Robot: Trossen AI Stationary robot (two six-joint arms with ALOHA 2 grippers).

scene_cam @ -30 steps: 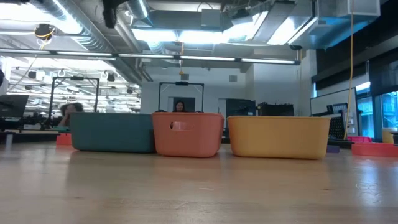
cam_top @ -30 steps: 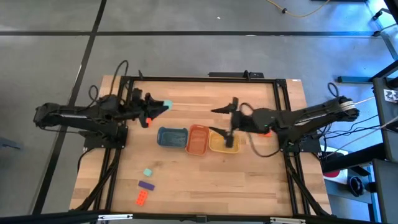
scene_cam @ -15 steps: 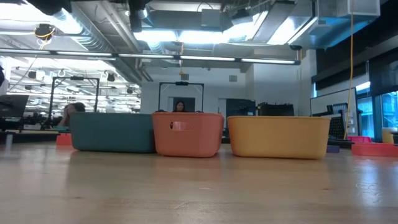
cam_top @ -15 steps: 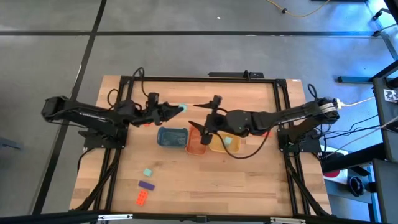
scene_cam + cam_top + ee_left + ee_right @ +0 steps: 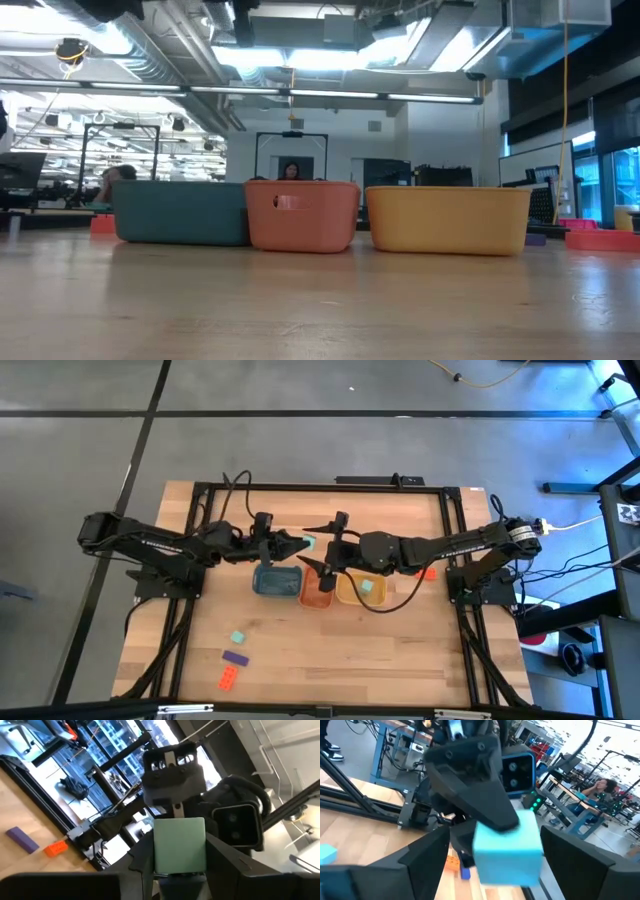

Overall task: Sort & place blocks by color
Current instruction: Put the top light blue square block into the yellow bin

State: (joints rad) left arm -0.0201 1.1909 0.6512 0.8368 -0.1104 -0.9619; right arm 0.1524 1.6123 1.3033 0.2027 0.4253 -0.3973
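A mint green block (image 5: 308,543) (image 5: 179,845) hangs in the air just beyond the far rim of the blue tray (image 5: 277,579), with my left gripper (image 5: 298,546) shut on it. My right gripper (image 5: 319,547) faces it from the right, open. One right finger stands on either side of the block (image 5: 507,847). Another mint block (image 5: 366,587) lies in the yellow tray (image 5: 360,591). An orange-red block (image 5: 428,572) lies on the table under the right arm. Mint (image 5: 238,637), purple (image 5: 235,657) and orange-red (image 5: 229,679) blocks lie at the near left. My left gripper pinches the mint block by two opposite sides (image 5: 159,855) between its two fingers. The fingers come about level from the table's left. The block's free end sticks out past the fingertips toward my right gripper, and the block is lifted clear of the table and trays.
The blue, orange (image 5: 318,588) and yellow trays stand side by side at the table's middle, just nearer than both grippers; the low view shows their walls (image 5: 300,215). A black frame (image 5: 330,486) runs round the table. Bare wood lies at the near right.
My left gripper has carried the mint block toward the table's right, from the far left to beyond the blue tray, rolling as it went. My right gripper has left the yellow tray, gone left to meet it, and rolled. A mint block now shows in the yellow tray.
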